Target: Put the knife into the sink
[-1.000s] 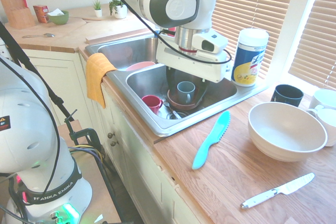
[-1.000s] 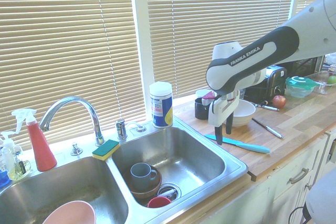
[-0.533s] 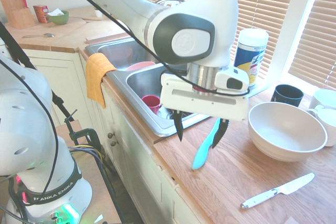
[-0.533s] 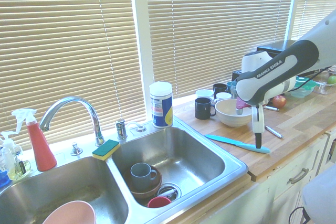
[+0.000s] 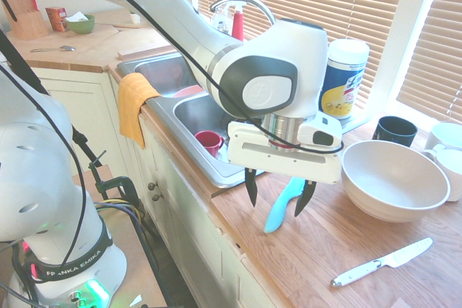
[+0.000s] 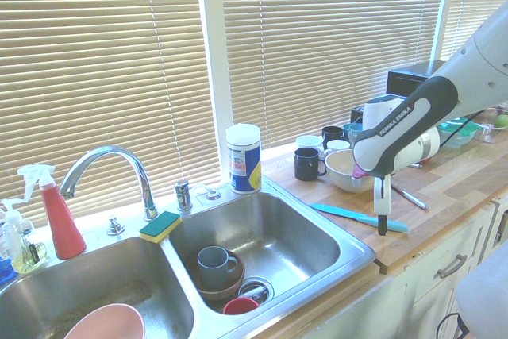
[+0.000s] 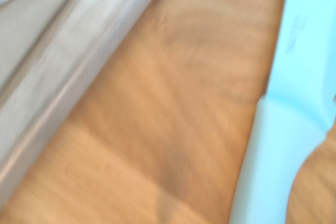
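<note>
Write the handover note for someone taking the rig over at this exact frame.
Gripper: open, holding nothing, over the counter at the turquoise knife, fingers pointing down.
Turquoise knife: lying on the wooden counter beside the sink, outside the basins.
Done: gripper positioned near the knife; no grasp yet.
Left: grip the turquoise knife, lift it, carry it over a basin, release. Leave the white-handled metal knife where it lies.

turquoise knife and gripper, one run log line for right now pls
gripper: open, above counter | turquoise knife: on counter beside sink, not held | red cup: in sink | knife into sink: not done
</note>
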Available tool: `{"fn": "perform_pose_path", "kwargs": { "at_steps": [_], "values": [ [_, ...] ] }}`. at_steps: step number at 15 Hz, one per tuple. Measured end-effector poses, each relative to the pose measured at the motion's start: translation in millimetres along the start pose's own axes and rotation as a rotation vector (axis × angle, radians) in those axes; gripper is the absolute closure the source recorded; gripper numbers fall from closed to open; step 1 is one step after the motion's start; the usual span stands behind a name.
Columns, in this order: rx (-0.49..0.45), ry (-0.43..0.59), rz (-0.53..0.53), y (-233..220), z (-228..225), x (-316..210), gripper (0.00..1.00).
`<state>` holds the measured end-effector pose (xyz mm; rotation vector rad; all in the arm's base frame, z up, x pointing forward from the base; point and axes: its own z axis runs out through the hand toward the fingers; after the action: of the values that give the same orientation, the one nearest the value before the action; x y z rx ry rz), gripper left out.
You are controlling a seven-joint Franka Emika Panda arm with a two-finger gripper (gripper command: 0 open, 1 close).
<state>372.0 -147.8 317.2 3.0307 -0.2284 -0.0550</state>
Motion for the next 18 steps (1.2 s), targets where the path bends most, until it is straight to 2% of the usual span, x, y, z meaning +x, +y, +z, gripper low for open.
{"fn": "perform_pose_path", "kwargs": {
  "at_steps": [11, 12, 18],
  "values": [
    [0.023, 0.015, 0.036, -13, 4, 16, 0.00],
    [0.027, 0.017, 0.042, -13, 4, 17, 1.00],
    [0.037, 0.021, 0.061, -11, 5, 17, 1.00]
  ]
}}
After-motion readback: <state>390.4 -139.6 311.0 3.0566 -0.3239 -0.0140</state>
